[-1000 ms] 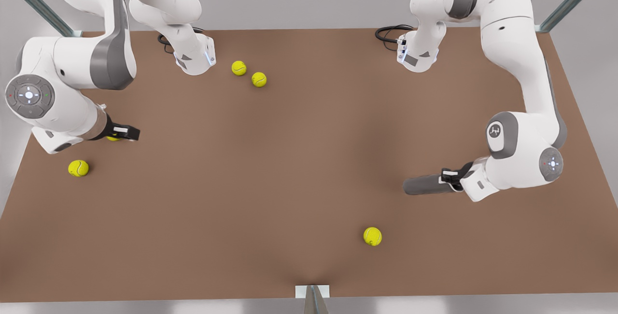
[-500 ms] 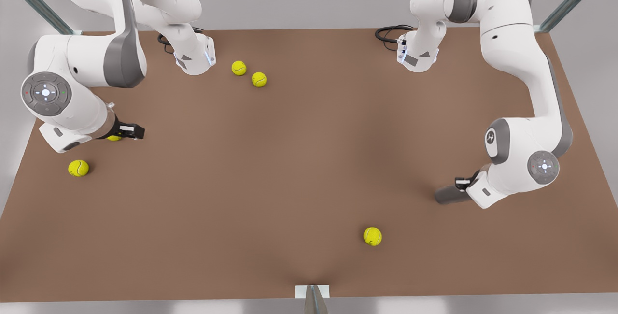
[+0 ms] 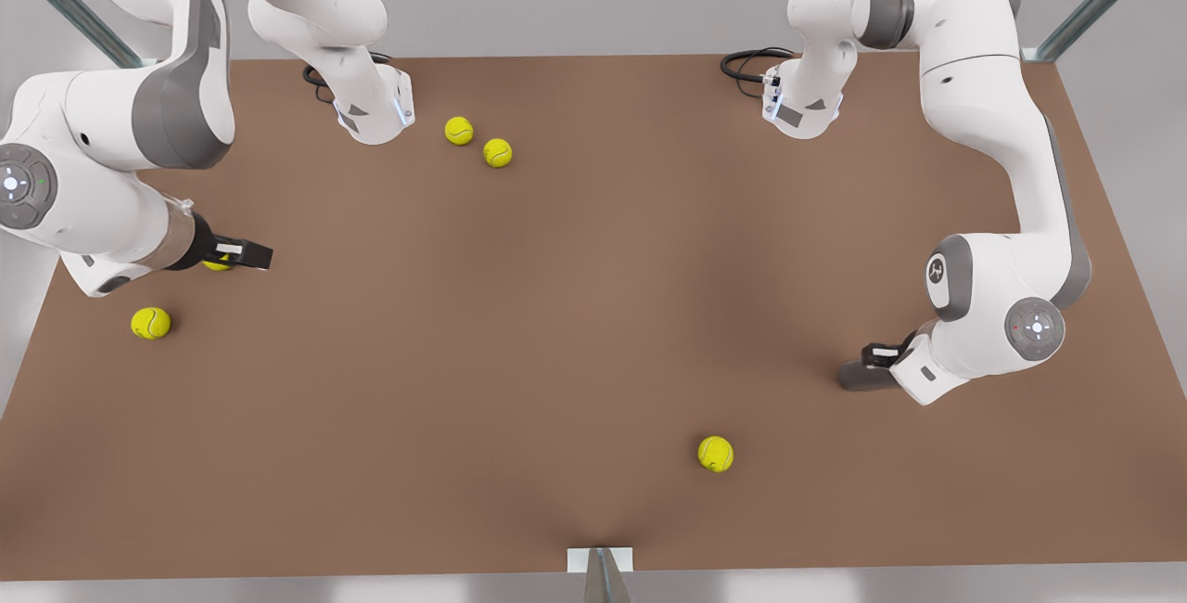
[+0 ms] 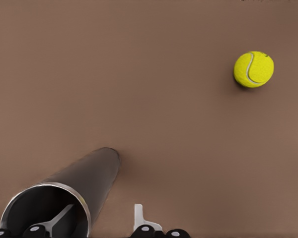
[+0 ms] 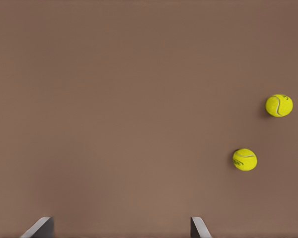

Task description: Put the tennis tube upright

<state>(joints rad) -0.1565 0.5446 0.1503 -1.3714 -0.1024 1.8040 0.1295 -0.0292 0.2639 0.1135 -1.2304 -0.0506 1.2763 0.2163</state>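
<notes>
The grey tennis tube (image 3: 861,378) (image 4: 84,178) stands steeply tilted near the front view's right, its lower end on the brown table (image 3: 575,306). My left gripper (image 3: 881,354) (image 4: 97,225) is partly open at the tube's upper rim, one finger inside the opening and one outside. My right gripper (image 3: 243,255) (image 5: 119,230) waits at the front view's left, open and low over the table, with a tennis ball (image 3: 218,263) partly hidden under it.
Two tennis balls (image 3: 458,130) (image 3: 497,152) lie near the back. One ball (image 3: 715,453) (image 4: 254,69) lies at the front near the tube, another (image 3: 150,322) at the left edge.
The left gripper swung the tube from lying flat to a steep tilt and carried it toward the front view's right. The right arm's upper links shifted; its gripper stayed put.
</notes>
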